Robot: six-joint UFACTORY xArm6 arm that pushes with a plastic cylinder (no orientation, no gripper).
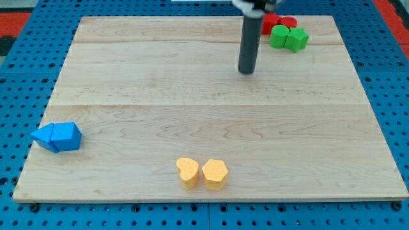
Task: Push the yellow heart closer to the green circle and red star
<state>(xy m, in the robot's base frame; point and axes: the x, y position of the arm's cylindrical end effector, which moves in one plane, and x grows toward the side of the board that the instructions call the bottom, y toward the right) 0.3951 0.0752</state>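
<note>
Two yellow blocks lie side by side near the view's bottom centre. The left one is the yellow heart [188, 171]; the right one is a yellow block with angular sides [215, 174]. Two green blocks [288, 38] sit touching each other at the view's top right, with two red blocks [277, 23] just behind them. The left green one is the circle; I cannot tell which red one is the star. My tip [246, 71] rests on the board left of and below the green and red cluster, far above the yellow heart.
Two blue blocks [57, 136] lie together near the wooden board's left edge. The wooden board [192, 102] sits on a blue perforated table [25, 76]. The rod partly hides the left red block.
</note>
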